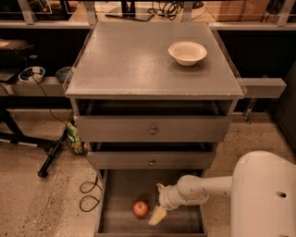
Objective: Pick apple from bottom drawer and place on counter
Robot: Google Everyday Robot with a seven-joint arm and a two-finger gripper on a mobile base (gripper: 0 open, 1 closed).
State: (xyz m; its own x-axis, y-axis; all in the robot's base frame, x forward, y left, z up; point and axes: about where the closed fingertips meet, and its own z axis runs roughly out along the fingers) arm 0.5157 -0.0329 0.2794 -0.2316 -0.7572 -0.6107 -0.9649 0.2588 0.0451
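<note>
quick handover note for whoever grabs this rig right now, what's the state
gripper: open, holding nothing, low inside the bottom drawer, just right of the apple.
apple: lies on the drawer floor near the front, not grasped.
counter: no apple on it; a white bowl sits at its back right.
done: bottom drawer pulled open, arm reached in.
left: close on the apple, lift it out, set it on the counter.

— Home kitchen?
— No, a lab or workshop: speckled hard floor (32,203), loose cables (169,8) on the back bench, a bare grey test cabinet (152,131).
— The gripper (157,214)?
— Low inside the bottom drawer (122,187).
</note>
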